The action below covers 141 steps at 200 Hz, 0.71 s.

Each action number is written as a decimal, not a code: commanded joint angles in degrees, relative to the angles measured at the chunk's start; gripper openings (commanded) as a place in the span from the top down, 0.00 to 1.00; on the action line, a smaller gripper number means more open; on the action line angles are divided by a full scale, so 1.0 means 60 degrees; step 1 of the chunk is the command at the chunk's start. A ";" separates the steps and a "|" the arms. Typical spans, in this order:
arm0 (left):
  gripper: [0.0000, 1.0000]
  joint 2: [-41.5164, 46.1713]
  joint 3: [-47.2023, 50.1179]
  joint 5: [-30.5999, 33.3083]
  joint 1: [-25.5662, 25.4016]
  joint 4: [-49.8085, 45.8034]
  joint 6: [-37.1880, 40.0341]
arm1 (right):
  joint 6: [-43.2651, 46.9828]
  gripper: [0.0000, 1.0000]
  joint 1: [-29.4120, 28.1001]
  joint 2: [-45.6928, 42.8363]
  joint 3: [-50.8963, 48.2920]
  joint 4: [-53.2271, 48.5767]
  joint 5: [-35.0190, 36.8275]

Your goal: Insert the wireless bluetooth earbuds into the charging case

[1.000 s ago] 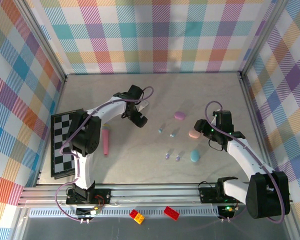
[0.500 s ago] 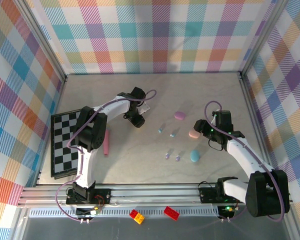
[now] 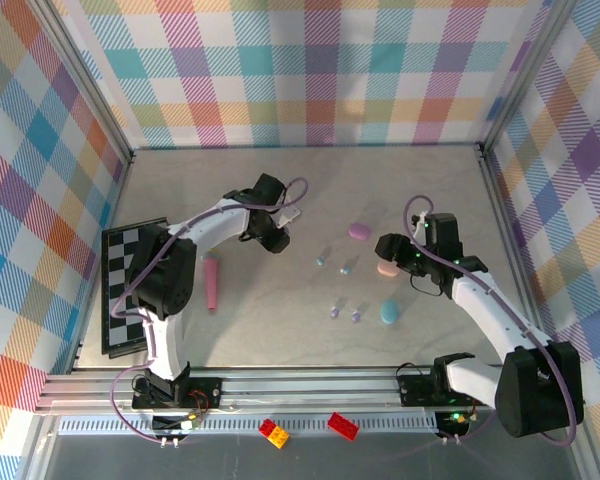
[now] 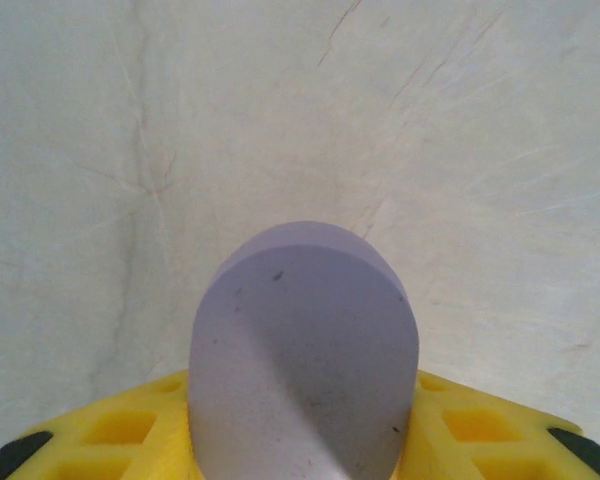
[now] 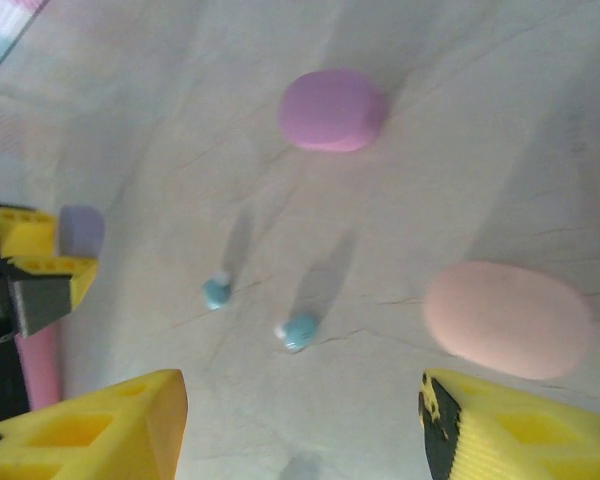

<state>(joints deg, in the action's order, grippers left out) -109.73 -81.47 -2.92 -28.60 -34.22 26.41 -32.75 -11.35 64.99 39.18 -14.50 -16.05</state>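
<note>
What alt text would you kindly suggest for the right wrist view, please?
Two teal earbuds lie on the pale table ahead of the open right gripper, a purple oval case beyond them and a pink oval case to their right.

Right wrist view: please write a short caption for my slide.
Open yellow fingers above two teal earbuds, with a purple case and a pink case nearby.

The top external camera looks down from above and behind on the whole table (image 3: pixel 230 190). The left wrist camera sits very near a lavender rounded piece (image 4: pixel 300 350), with bare tabletop beyond. The right wrist camera looks low toward the table's middle, sharing the purple case (image 5: pixel 332 110), pink case (image 5: pixel 508 320) and teal earbuds (image 5: pixel 217 292) with the top view.
</note>
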 commanded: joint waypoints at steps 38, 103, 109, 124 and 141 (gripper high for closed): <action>0.58 0.1858 0.0914 -0.1222 -0.1447 0.1108 0.0300 | -0.0325 0.37 -0.0698 0.0740 0.1003 0.0334 -0.2445; 0.59 0.3101 0.1634 -0.2513 -0.2464 0.2187 0.0554 | -0.1672 0.38 -0.0804 0.1540 0.0912 0.2387 -0.5281; 0.59 0.3134 0.1655 -0.2565 -0.2479 0.2254 0.0569 | -0.1630 0.38 -0.0829 0.1585 0.0926 0.2351 -0.5386; 0.59 0.3137 0.1598 -0.2671 -0.2524 0.2242 0.0589 | -0.1441 0.39 -0.0854 0.1683 0.1028 0.2077 -0.5450; 0.59 0.3110 0.1519 -0.2677 -0.2606 0.2260 0.0616 | -0.1476 0.42 -0.0923 0.1762 0.1056 0.2166 -0.5607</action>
<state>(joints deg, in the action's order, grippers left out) -92.40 -72.12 -16.58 -43.44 -22.68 28.84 -41.15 -16.23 74.67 43.92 -3.84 -44.99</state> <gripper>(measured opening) 0.410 0.594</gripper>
